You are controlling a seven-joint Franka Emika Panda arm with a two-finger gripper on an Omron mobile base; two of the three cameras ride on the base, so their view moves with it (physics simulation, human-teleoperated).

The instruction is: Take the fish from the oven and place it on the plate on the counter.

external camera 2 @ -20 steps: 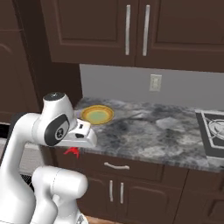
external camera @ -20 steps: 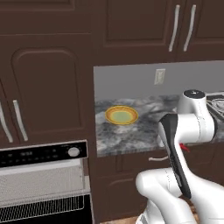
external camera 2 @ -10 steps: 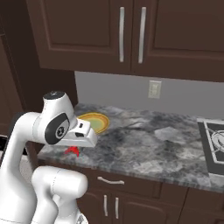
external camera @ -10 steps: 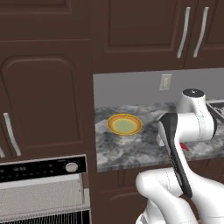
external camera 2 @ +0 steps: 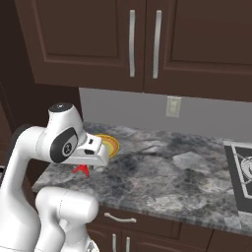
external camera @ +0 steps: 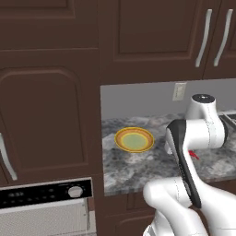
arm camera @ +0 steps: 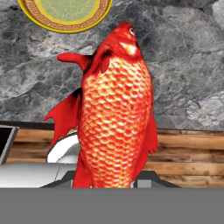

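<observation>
From my left, the built-in oven with its black control panel and round silver knob (external camera: 46, 193) sits low and well off to the side of my hand, so it plays no part in what comes next. My hand (external camera 2: 83, 167) is closed on the red-orange scaly fish (arm camera: 116, 109), holding it by the tail end; the fish stands straight out ahead of my fingers, its long axis running along my own reach and its head pointing away from me. The round yellow plate with the orange-brown rim (arm camera: 63, 24) lies ahead of the fish's head and a little to the left of it, apart from it, resting on the grey-and-white speckled granite bench (arm camera: 183, 65). In the right base view the fish's red tail shows just under my hand (external camera 2: 81, 170), near the bench's front edge. I judge the coming move is a forward carry, slightly leftward, until the fish hangs over the plate.
</observation>
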